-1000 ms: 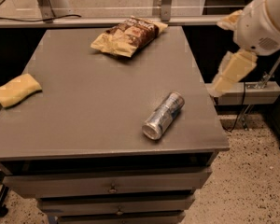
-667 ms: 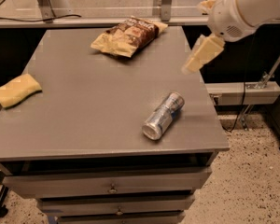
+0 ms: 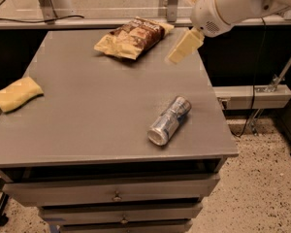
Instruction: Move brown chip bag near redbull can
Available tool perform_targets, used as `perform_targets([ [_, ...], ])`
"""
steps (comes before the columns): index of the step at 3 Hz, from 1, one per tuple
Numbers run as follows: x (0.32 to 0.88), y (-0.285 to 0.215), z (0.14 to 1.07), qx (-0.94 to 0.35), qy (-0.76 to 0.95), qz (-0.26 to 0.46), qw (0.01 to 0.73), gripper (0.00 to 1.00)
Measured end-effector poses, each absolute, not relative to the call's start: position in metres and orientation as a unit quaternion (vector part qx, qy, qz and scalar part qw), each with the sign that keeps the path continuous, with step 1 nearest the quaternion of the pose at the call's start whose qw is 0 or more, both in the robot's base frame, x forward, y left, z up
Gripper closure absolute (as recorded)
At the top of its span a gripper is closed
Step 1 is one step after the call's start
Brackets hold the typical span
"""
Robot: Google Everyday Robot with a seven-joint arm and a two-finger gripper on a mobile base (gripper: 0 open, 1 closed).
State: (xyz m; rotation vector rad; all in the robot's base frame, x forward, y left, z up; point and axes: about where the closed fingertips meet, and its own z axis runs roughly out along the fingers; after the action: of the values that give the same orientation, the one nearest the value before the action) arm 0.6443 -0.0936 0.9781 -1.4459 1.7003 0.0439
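The brown chip bag (image 3: 133, 37) lies flat at the far edge of the grey table (image 3: 87, 110), pale yellow with a dark brown centre. The redbull can (image 3: 169, 121) lies on its side near the front right of the table, well apart from the bag. My gripper (image 3: 188, 22) hangs above the table's far right edge, just right of the bag and not touching it. Its pale-yellow fingers (image 3: 184, 45) stand apart, and it holds nothing.
A yellow sponge (image 3: 16, 93) lies at the table's left edge. Drawers (image 3: 116, 196) sit under the tabletop. A metal rail and posts (image 3: 43, 4) run behind the table. A cable and bracket (image 3: 266, 89) stand on the right, above speckled floor.
My gripper has moved left and towards the far side, from beyond the table's right edge to a spot beside the chip bag. The bag, can and sponge have not moved.
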Motion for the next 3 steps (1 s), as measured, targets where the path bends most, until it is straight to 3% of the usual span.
perform_targets([
  [3, 0.746, -0.056, 0.912, -0.568, 0.664, -0.002, 0.487, 0.0],
])
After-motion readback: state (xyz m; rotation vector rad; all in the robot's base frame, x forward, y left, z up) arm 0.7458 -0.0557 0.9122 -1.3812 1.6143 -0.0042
